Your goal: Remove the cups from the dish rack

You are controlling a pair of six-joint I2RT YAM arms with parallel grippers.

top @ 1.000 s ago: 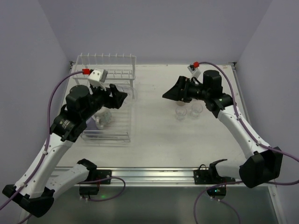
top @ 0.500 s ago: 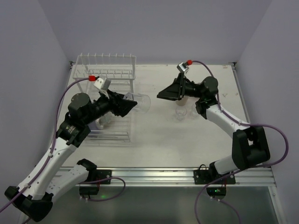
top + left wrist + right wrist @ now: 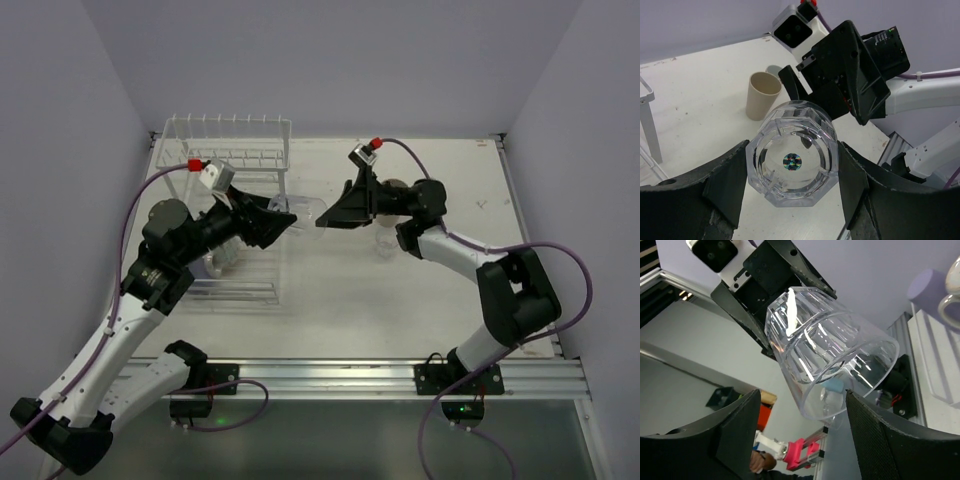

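your left hand (image 3: 283,224) is clamped on a clear glass (image 3: 303,212), held sideways over the middle of the surface (image 3: 340,295), just right of the dish rack (image 3: 230,150); your right hand (image 3: 325,220) gapes wide at its mouth.

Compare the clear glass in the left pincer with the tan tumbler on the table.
The clear glass is see-through and faceted; the tan tumbler is opaque and smooth-walled. The glass lies sideways in the air; the tumbler stands upright on the table, mouth up. The left pincer grips the glass; no pincer holds the tumbler. Both are handleless and look empty.
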